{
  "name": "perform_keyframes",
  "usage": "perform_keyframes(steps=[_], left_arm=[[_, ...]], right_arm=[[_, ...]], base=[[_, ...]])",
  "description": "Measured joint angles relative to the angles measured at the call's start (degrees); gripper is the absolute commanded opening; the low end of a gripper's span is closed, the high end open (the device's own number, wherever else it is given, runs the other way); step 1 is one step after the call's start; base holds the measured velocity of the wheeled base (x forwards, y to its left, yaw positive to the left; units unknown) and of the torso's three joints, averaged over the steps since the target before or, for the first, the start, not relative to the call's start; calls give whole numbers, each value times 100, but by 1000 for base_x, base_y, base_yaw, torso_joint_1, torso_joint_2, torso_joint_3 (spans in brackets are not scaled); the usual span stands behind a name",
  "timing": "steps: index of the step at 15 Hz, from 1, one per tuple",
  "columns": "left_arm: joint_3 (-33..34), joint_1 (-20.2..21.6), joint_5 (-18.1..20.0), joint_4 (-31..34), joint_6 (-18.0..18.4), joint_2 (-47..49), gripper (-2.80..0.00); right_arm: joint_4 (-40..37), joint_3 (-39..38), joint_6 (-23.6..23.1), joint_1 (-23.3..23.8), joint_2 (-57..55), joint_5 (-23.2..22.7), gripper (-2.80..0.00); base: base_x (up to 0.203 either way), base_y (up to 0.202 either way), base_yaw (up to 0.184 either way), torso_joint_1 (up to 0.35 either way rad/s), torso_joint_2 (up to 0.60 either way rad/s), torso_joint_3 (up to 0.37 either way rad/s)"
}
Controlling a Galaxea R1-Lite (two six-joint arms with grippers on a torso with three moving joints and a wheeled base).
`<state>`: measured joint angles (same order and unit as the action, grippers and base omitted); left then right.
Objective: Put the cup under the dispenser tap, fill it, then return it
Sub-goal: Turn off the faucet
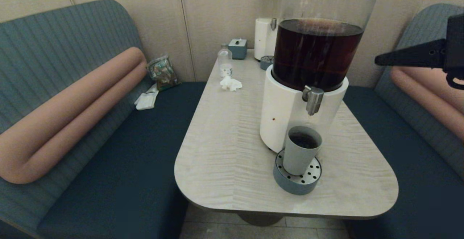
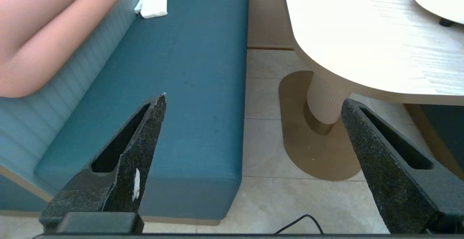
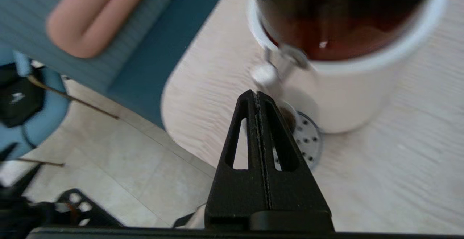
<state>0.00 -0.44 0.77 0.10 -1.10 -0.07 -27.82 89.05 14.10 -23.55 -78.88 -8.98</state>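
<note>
My table (image 1: pixel 224 152) holds the dispenser (image 1: pixel 311 68), whose dispenser tap (image 1: pixel 313 101) hangs over the cup (image 1: pixel 301 150) on the drip tray (image 1: pixel 297 182), my right gripper (image 3: pixel 256 94) pressed closed above, my left gripper (image 2: pixel 253 103) spread wide beside the bench (image 2: pixel 192 86).

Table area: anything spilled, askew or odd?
No spill visible. The cup stands upright on the drip tray under the dispenser tap, holding dark liquid. Only a crumpled tissue lies loose on the table.

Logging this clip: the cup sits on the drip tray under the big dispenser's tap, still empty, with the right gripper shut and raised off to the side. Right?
Not quite: the head view shows dark liquid inside the cup. It does sit on the drip tray under the tap, right gripper shut and raised aside.
</note>
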Motion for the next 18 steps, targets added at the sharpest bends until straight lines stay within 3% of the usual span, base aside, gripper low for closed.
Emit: perform_keyframes(steps=[4,6,11,18], left_arm=[[0,-2,0,0,-1,0,0],[0,-2,2,0,-2,0,0],[0,-2,0,-2,-2,0,0],[0,-2,2,0,-2,0,0]], right_arm=[[-1091,1682,420,-297,-844,9,-280],[-1503,2053,557,-474,-1242,55,-280],[-1514,2190,579,-740,-1817,422,-280],[-1292,2194,566,-715,-2176,811,-280]], base=[[0,0,0,0,0,0],[0,0,0,0,0,0],[0,0,0,0,0,0],[0,0,0,0,0,0]])
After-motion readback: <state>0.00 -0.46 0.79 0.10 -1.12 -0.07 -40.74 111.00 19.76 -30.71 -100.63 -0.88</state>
